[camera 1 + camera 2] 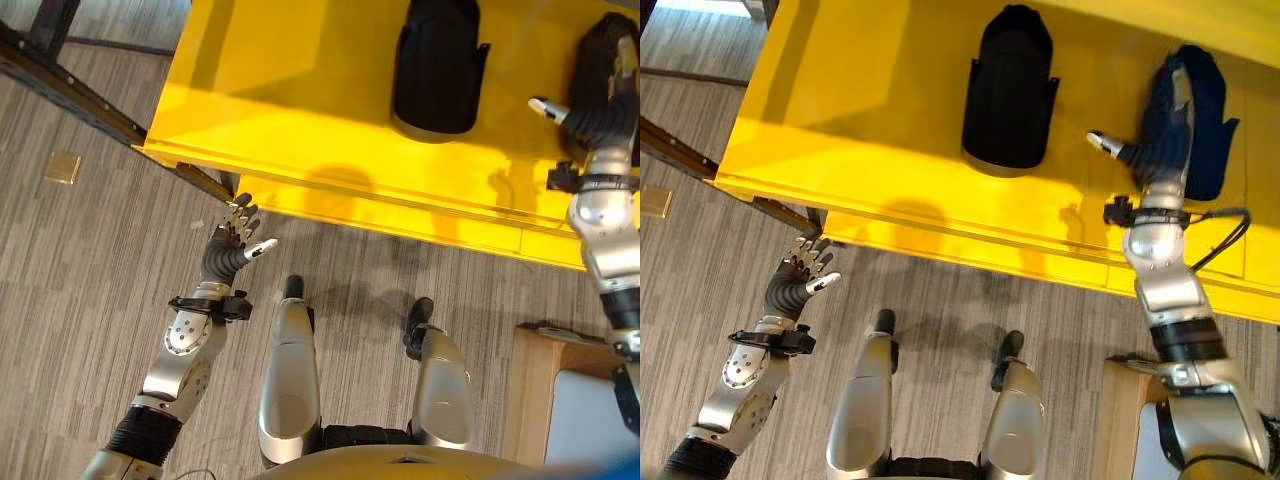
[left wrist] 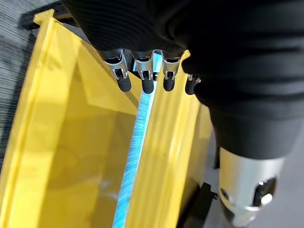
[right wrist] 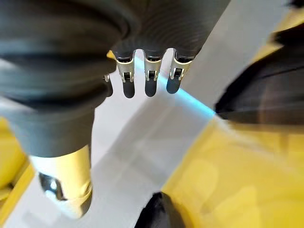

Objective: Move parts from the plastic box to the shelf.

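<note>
The main risk, as I judge it, is a knock: the right hand [image 1: 1155,140] hovers over the yellow shelf [image 1: 890,170] with its fingers over the dark blue part [image 1: 1200,125], and a careless withdrawal toward 6 o'clock could drag or tip that part off its spot, or catch the shelf's front lip. A wide sweep toward 9 o'clock could also clip the black part [image 1: 1008,85], which stands well apart on the same shelf.

In the head views the right hand's fingers lie straight and its thumb sticks out toward 9 o'clock; its own wrist view shows the fingers [image 3: 150,80] extended and relaxed, closed round nothing. The dark blue part lies on the shelf just at 1 to 3 o'clock of this hand, partly behind the fingers; whether the fingers touch it I cannot tell.

The left hand [image 1: 232,245] hangs below the shelf's front edge, toward 7 o'clock of the scene, fingers loosely spread and holding nothing.

The plastic box cannot be identified with any certainty.
</note>
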Available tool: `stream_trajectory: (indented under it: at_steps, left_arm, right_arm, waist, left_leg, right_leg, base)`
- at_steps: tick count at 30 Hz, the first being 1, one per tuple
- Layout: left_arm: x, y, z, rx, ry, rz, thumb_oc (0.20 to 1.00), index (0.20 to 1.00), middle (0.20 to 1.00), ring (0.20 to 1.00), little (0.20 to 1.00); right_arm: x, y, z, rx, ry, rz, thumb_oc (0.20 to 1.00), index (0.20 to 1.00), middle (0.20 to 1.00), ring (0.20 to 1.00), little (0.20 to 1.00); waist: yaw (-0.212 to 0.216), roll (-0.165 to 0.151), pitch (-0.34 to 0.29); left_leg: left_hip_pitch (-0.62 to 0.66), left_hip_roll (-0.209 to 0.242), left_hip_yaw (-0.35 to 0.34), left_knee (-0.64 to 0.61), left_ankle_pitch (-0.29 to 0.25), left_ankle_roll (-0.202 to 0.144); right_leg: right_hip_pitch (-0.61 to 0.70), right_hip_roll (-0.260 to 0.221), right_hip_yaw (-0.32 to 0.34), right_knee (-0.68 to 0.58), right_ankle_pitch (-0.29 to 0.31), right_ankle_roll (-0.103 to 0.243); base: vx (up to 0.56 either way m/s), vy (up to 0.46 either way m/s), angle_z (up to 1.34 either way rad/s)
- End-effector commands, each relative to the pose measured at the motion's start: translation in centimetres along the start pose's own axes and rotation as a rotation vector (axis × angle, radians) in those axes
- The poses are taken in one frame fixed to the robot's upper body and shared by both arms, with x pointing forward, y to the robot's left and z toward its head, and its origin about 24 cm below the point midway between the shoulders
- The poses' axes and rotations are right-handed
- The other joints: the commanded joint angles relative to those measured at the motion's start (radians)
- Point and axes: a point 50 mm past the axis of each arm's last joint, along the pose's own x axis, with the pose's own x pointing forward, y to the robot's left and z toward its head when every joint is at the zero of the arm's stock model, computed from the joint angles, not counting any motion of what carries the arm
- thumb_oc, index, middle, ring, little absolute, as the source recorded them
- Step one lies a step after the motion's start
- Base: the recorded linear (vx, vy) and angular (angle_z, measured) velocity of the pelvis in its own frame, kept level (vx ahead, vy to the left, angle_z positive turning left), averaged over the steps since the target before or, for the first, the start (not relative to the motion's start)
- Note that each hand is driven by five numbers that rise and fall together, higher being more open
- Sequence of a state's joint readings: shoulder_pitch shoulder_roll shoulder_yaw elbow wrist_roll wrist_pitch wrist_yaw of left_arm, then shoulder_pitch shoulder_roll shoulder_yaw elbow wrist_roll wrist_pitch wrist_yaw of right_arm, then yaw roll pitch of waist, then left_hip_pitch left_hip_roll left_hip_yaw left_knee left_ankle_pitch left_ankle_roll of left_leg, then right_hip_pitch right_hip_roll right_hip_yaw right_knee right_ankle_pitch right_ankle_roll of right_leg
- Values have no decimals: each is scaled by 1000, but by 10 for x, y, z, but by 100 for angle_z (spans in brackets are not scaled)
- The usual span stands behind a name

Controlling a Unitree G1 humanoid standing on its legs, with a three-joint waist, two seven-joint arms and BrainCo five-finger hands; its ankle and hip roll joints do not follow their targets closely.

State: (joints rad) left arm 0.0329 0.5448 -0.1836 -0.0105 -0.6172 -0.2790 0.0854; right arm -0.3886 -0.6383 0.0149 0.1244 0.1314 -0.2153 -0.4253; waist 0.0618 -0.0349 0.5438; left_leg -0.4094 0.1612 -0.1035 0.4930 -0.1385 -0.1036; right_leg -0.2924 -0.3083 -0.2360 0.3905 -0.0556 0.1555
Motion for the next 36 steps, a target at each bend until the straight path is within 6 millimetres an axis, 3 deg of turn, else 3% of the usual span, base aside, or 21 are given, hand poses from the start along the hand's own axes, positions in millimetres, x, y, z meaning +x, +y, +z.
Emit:
stream_trajectory:
  at_steps: [1, 7, 15, 19, 20, 23, 25, 26, 27, 28, 29, 30, 36]
  left_arm:
    - [-6, -3, 9, 3, -61, -43, 1000, 1000, 1000, 1000, 1000]
    - [-12, 0, 3, 18, -35, -45, 1000, 1000, 1000, 1000, 1000]
    - [-28, 4, -12, 20, 29, -21, 1000, 1000, 1000, 1000, 1000]
    - [-34, 2, -20, 20, 61, -33, 1000, 1000, 1000, 1000, 1000]
    - [-38, 1, -23, 28, 77, -49, 1000, 1000, 1000, 1000, 1000]
    - [-38, -2, -26, 26, 89, -60, 1000, 1000, 1000, 1000, 1000]
    - [-40, -4, -29, 11, 100, -56, 1000, 1000, 1000, 1000, 1000]
    - [-38, -8, -29, 2, 93, -62, 1000, 1000, 1000, 1000, 1000]
    - [-35, -12, -27, 10, 81, -85, 1000, 1000, 1000, 1000, 1000]
    - [-33, -13, -27, 11, 75, -89, 1000, 1000, 1000, 1000, 1000]
    - [-32, -15, -24, 19, 59, -90, 1000, 1000, 1000, 1000, 1000]
    - [-33, -14, -21, 19, 47, -91, 1000, 1000, 1000, 1000, 1000]
    - [-39, -9, -22, -7, 46, -53, 1000, 1000, 1000, 1000, 1000]
  right_arm:
    - [-7, 0, 15, 65, -114, 42, 1000, 1000, 1000, 1000, 1000]
    - [-36, 9, 6, 76, -70, 163, 1000, 1000, 1000, 1000, 1000]
    - [-75, 0, -2, 93, 7, 269, 1000, 1000, 1000, 1000, 1000]
    - [-88, -6, -7, 94, 49, 291, 1000, 1000, 1000, 1000, 1000]
    - [-93, -6, -9, 64, 63, 328, 1000, 1000, 1000, 1000, 1000]
    - [-96, -11, -12, 90, 91, 306, 1000, 1000, 1000, 1000, 1000]
    - [-97, -8, -10, 61, 84, 336, 1000, 1000, 1000, 1000, 1000]
    - [-100, -6, -12, 119, 104, 322, 1000, 1000, 1000, 1000, 1000]
    - [-101, -1, -15, 139, 119, 325, 1000, 1000, 1000, 1000, 1000]
    - [-101, 4, -15, 164, 123, 324, 1000, 1000, 1000, 1000, 1000]
    - [-102, 13, -18, 208, 137, 319, 1000, 1000, 1000, 1000, 1000]
    - [-99, 18, -15, 214, 120, 336, 1000, 1000, 1000, 1000, 1000]
    - [-108, 28, -20, 277, 170, 334, 1000, 1000, 1000, 1000, 1000]
  waist:
    - [7, -9, -101]
    - [-13, -19, -159]
    - [-45, -10, -270]
    - [-52, 1, -298]
    - [-52, 6, -308]
    - [-56, 1, -303]
    - [-52, -14, -301]
    - [-36, -23, -302]
    - [-12, -29, -311]
    - [-7, -30, -319]
    - [25, -26, -325]
    - [33, -24, -325]
    - [11, -30, -377]
  left_leg:
    - [44, 16, 33, -70, 59, 12]
    - [146, 59, 47, -236, 146, 4]
    - [287, 152, 70, -481, 290, -10]
    - [306, 181, 83, -504, 322, -20]
    - [301, 195, 88, -478, 358, -27]
    - [275, 179, 89, -427, 373, -17]
    - [266, 104, 90, -344, 285, 2]
    - [252, -30, 46, -313, 190, 30]
    - [229, -170, -38, -307, 142, 60]
    - [217, -222, -84, -312, 139, 75]
    - [200, -343, -231, -326, 160, 104]
    - [198, -371, -275, -327, 162, 108]
    - [280, -329, -205, -438, 170, 140]
  right_leg:
    - [27, 56, -41, 35, -26, -26]
    - [91, 104, -50, -50, -15, -32]
    - [147, 201, -26, -131, -33, -61]
    - [154, 230, -20, -129, -51, -84]
    - [176, 250, -14, -152, -60, -104]
    - [201, 248, -27, -204, -38, -119]
    - [231, 242, -23, -258, -19, -118]
    - [255, 239, -6, -306, 1, -111]
    - [264, 249, 19, -333, 21, -103]
    - [257, 255, 34, -340, 30, -99]
    - [245, 282, 92, -342, 43, -94]
    - [240, 293, 122, -341, 45, -95]
    - [257, 304, 174, -384, 47, -88]
  base:
    - [24, -59, -6]
    - [60, -101, -5]
    - [52, -124, -17]
    - [16, -150, -8]
    - [1, -158, -7]
    - [-18, -138, -2]
    - [35, -49, 33]
    - [120, 5, 19]
    - [125, 41, -33]
    - [153, 99, -97]
    - [90, 101, -127]
    - [87, 116, -152]
    - [103, 116, -99]
